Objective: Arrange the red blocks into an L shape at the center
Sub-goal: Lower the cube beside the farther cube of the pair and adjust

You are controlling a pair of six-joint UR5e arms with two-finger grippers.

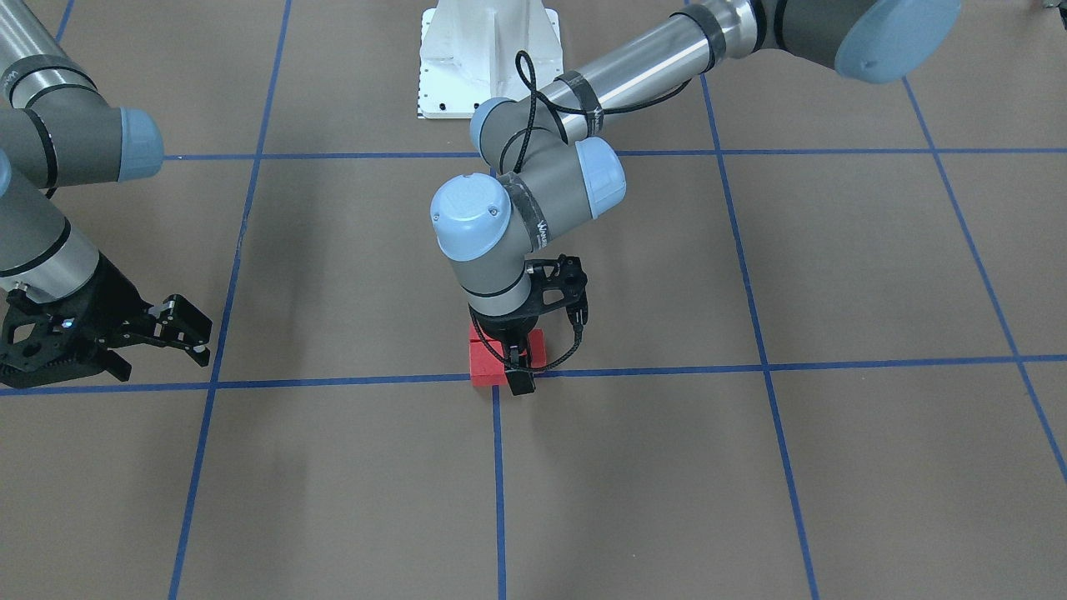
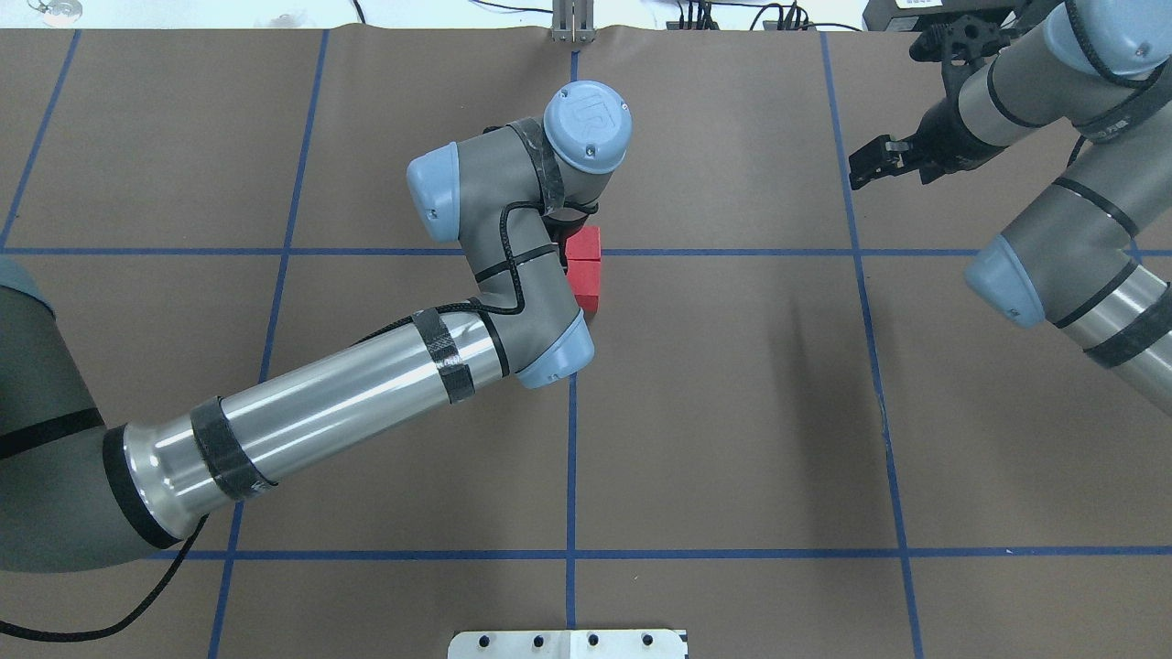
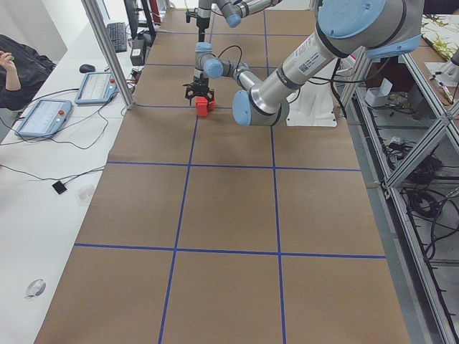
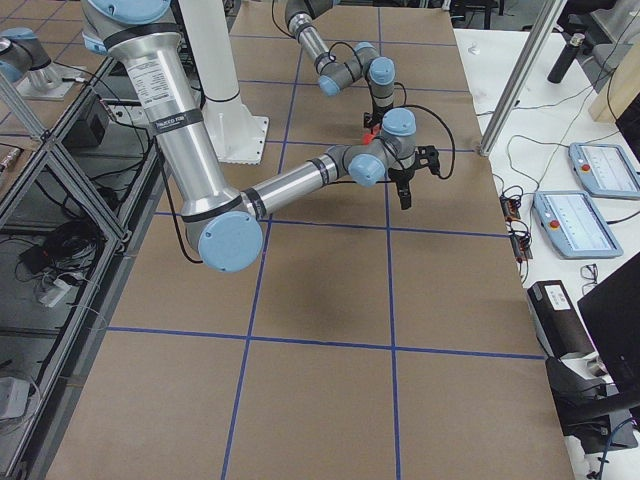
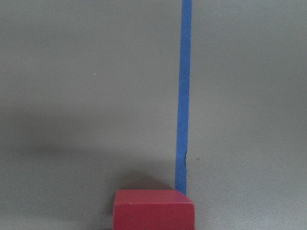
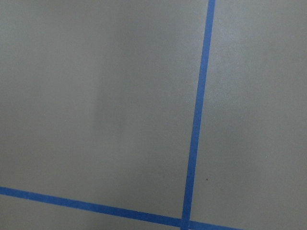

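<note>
The red blocks (image 1: 488,365) sit bunched together on the center crossing, which they and my wrist cover. The front view shows red two blocks wide; the overhead view shows two blocks (image 2: 584,245) in a column, and the third is hidden under my left wrist. My left gripper (image 1: 518,360) is down at table level on the blocks, its near finger (image 1: 521,382) in front of them and its jaws looking spread. The left wrist view shows one red block (image 5: 154,210) at the bottom edge. My right gripper (image 1: 190,333) is open and empty, far off to the side (image 2: 874,165).
The white robot base plate (image 1: 488,58) stands at the robot's edge of the table. My left forearm (image 2: 348,403) lies across the left half. Blue tape lines (image 1: 498,467) grid the brown surface. The right wrist view shows another line crossing (image 6: 186,221).
</note>
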